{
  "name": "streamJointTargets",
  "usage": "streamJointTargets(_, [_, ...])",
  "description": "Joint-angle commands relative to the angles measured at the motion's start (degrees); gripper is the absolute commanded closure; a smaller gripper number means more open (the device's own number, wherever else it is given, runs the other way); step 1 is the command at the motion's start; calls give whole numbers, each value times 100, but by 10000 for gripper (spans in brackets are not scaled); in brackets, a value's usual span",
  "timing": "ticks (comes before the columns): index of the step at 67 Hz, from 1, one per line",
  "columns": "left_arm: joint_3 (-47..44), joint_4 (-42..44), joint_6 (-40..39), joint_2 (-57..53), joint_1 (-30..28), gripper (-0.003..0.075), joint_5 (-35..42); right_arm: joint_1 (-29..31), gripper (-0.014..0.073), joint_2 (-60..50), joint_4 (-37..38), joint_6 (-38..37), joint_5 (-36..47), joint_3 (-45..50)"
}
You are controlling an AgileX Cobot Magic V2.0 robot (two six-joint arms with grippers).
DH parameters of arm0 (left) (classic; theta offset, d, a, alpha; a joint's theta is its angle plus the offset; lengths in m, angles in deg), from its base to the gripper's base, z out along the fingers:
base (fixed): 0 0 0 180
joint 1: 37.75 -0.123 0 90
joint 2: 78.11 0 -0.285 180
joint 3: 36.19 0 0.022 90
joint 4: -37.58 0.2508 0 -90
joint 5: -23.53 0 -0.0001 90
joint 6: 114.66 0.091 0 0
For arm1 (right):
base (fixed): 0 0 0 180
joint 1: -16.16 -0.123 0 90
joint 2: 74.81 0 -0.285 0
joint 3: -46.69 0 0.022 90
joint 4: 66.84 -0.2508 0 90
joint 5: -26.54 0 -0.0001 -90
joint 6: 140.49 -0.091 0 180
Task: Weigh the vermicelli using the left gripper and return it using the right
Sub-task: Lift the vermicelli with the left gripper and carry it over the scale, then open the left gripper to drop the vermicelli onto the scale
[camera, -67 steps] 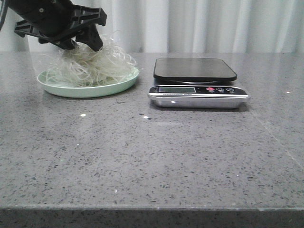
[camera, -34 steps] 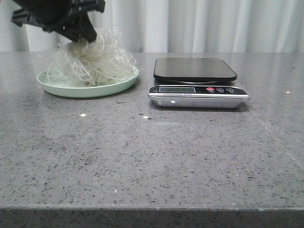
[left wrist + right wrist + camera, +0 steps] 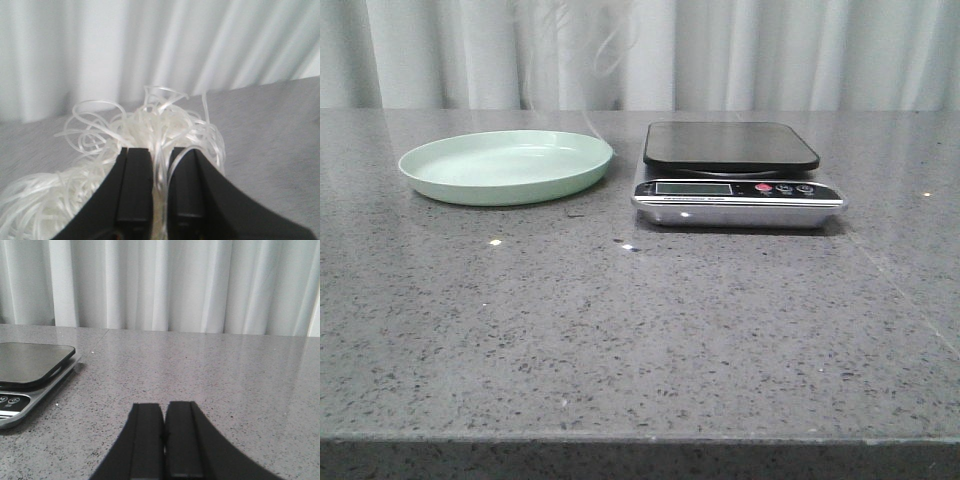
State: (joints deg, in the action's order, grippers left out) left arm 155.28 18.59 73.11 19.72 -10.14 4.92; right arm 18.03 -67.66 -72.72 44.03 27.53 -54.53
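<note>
In the left wrist view my left gripper [image 3: 160, 155] is shut on the vermicelli [image 3: 150, 122], a curly whitish tangle that hangs around both black fingers above the table. The front view shows only a few faint blurred strands [image 3: 605, 55] of it near the top edge; the gripper itself is out of that view. The pale green plate [image 3: 506, 166] sits bare at the back left. Right of it stands the scale [image 3: 735, 175], its black platform bare. My right gripper [image 3: 164, 407] is shut on nothing, low over the table to the right of the scale [image 3: 30, 372].
White curtains [image 3: 740, 50] hang behind the grey speckled table [image 3: 640, 330]. The scale's display and buttons [image 3: 775, 188] face the front.
My left gripper has risen out of the front view, taking the whole mound of vermicelli off the plate. The plate now lies bare.
</note>
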Motion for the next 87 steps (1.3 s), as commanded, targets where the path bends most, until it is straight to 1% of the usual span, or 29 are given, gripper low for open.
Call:
streamJointTargets(1, [380, -112, -8, -265, 406, 586, 734, 38, 443, -91, 7, 15, 403, -42])
streamJointTargets(10, [431, -87, -8, -98, 865, 586, 1268, 38, 443, -91, 7, 15, 403, -42])
streamJointTargets(24, [431, 0, -8, 405, 1113, 586, 1418, 38, 443, -91, 7, 15, 403, -42])
streamJointTargets(50, [431, 0, -8, 1417, 1200, 586, 1375, 38, 443, -91, 7, 15, 403, -42])
streamJointTargets(75, [431, 0, -8, 1621, 1200, 581, 1092, 38, 443, -91, 7, 15, 403, -42])
streamJointTargets(81, [431, 0, -8, 1621, 1200, 547, 1087, 38, 443, -91, 7, 15, 403, -42])
streamJointTargets(82, [431, 0, -8, 1621, 1200, 519, 1073, 38, 443, -91, 7, 15, 403, -42])
streamJointTargets(83, [431, 0, -8, 1621, 1200, 510, 1073, 38, 443, -91, 7, 15, 403, -42])
streamJointTargets(84, [431, 0, -8, 1608, 1200, 482, 1061, 38, 443, -91, 7, 15, 403, -42])
streamJointTargets(85, [431, 0, -8, 1608, 1200, 472, 1061, 38, 443, -91, 7, 15, 403, -42])
streamJointTargets(86, [431, 0, -8, 1608, 1200, 440, 1037, 38, 443, -91, 7, 15, 403, -42])
streamJointTargets(87, [431, 0, -8, 1598, 1200, 429, 1025, 38, 443, -91, 7, 15, 403, -42])
